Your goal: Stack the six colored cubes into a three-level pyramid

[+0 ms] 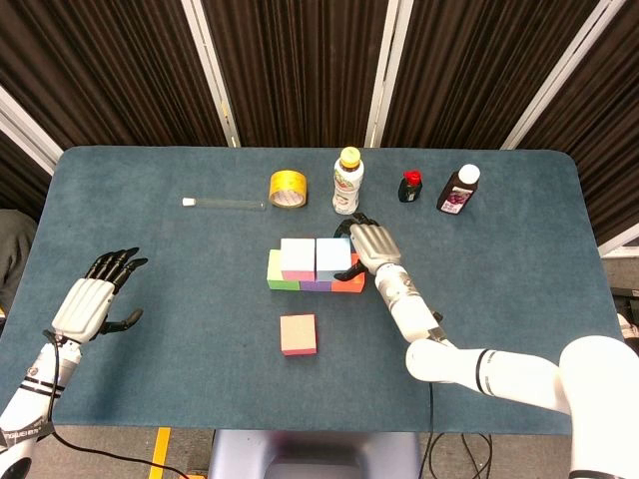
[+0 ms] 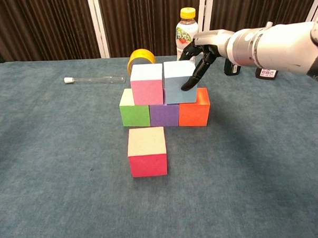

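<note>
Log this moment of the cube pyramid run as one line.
stage: second level | right hand touches light blue cube beside pink cube | red cube on table, unstacked | left hand open, idle

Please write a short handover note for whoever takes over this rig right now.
Left hand: open, holding nothing, over the table's left side.
Right hand: thumb on the front face and fingers behind the light blue cube, holding it.
Done: green cube, purple cube and orange cube in a row; pink cube and light blue cube on top.
Left: red cube, on the table in front, goes on top.
</note>
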Available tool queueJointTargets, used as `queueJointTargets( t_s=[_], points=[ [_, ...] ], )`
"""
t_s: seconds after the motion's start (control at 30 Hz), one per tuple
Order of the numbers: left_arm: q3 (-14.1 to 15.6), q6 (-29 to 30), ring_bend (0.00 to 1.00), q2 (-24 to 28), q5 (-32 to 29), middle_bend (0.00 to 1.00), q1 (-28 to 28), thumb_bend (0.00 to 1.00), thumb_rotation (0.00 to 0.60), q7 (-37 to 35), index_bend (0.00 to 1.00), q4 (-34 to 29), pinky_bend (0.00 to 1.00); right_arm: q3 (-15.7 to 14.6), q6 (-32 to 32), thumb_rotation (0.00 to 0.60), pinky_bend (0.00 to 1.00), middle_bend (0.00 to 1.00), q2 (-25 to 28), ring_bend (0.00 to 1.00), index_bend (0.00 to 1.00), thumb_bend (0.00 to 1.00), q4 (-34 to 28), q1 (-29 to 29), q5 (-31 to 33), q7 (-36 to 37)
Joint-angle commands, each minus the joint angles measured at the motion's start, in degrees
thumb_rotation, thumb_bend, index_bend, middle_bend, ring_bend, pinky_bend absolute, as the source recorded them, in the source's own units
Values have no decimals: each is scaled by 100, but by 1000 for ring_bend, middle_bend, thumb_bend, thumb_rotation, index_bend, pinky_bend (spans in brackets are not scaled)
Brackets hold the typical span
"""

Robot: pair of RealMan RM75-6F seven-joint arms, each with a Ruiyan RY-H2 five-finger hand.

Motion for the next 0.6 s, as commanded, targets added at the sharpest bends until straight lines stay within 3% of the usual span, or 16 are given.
queueJointTargets(
  t_s=[0.03, 0.6],
  points=[
    [-7, 0, 6, 0, -4, 7, 2, 309, 600, -4, 125, 9, 84, 0, -5, 600, 241, 297, -10, 140, 478, 274, 10, 11, 10, -2],
    [10, -42, 6, -48, 5, 7, 23, 308, 600, -81, 124, 86, 83, -33, 44, 600, 234, 293, -58, 139, 457, 274, 40, 68, 136, -88]
  ],
)
